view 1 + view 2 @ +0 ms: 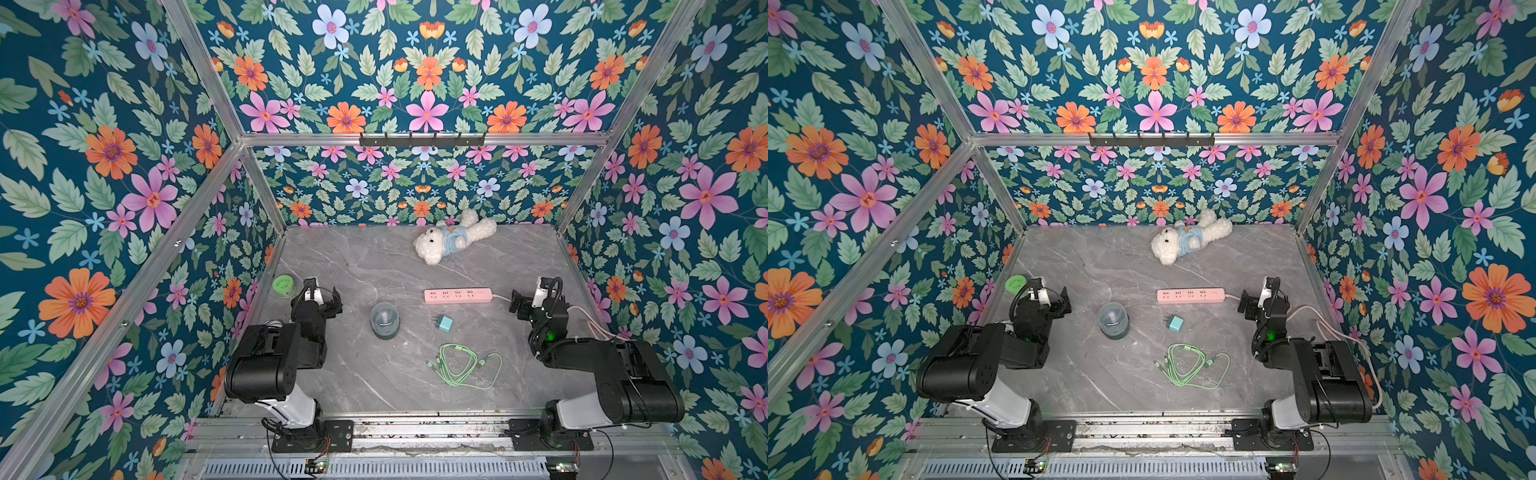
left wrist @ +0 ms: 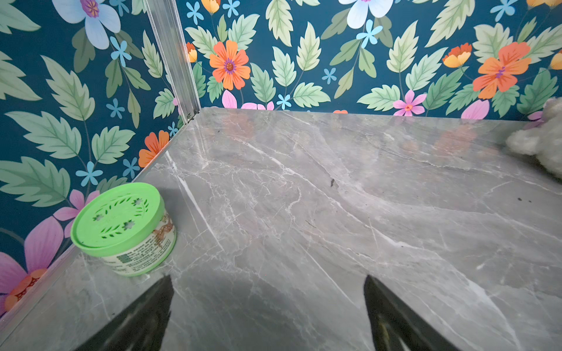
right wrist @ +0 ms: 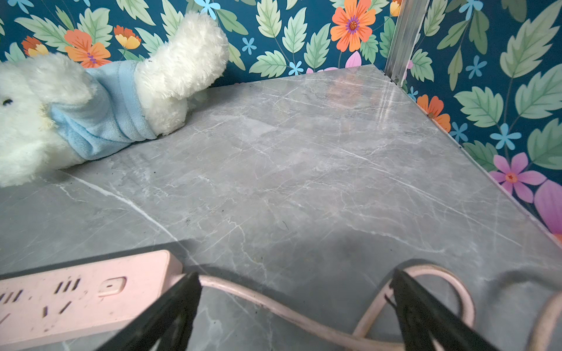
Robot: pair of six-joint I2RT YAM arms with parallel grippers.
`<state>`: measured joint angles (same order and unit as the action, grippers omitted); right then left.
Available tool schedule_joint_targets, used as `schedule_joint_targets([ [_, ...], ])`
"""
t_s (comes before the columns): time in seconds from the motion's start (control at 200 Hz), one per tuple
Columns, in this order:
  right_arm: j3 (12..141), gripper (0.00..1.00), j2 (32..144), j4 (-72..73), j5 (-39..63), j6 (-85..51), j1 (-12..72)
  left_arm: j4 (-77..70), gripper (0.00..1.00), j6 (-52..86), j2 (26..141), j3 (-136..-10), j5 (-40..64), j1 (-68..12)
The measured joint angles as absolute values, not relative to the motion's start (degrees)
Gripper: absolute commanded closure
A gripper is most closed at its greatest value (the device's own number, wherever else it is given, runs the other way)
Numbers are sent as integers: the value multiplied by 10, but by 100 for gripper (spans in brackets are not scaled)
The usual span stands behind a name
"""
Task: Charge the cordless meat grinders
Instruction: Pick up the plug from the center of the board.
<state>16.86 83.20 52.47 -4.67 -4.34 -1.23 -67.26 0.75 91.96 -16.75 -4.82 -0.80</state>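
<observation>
There is one each of grinder point(image 1: 385, 321), power strip point(image 1: 458, 295), plug point(image 1: 444, 323), cable point(image 1: 443, 361), plush bear point(image 1: 451, 239) and jar point(image 1: 284, 286).

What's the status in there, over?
Both open, empty: left gripper, right gripper. Upright mid-table, meat grinder unconnected. Lying apart: green cable, adapter, power strip; nothing blocking.

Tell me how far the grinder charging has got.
Nothing looks done: the meat grinder stands alone, the green cable lies loose, the teal adapter sits unplugged near the pink power strip. In hand: nothing; left pincer and right pincer are open, empty. Left: adapter into strip, cable to adapter and grinder.
</observation>
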Motion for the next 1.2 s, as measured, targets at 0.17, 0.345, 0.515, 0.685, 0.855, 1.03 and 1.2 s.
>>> schedule_joint_targets([
  [0.17,169,1,832,525,-47,-43,-12,-673,1,8,920,-168,-48,-8],
  [0.345,169,1,832,525,-46,-43,-12,-672,1,8,920,-168,-48,-8],
  [0.515,186,1,808,475,-40,-44,-13,-634,1,9,890,-178,-53,-8],
  [0.685,273,1,714,345,-17,-44,-15,-515,1,11,807,-259,-57,-8],
  [0.855,343,6,675,196,71,-41,-10,-384,1,50,750,-313,-25,-8],
  [1.03,332,11,661,157,182,2,27,-288,1,119,708,-347,42,-17],
  [1.2,330,11,702,130,237,73,109,-227,1,164,675,-350,89,-44],
])
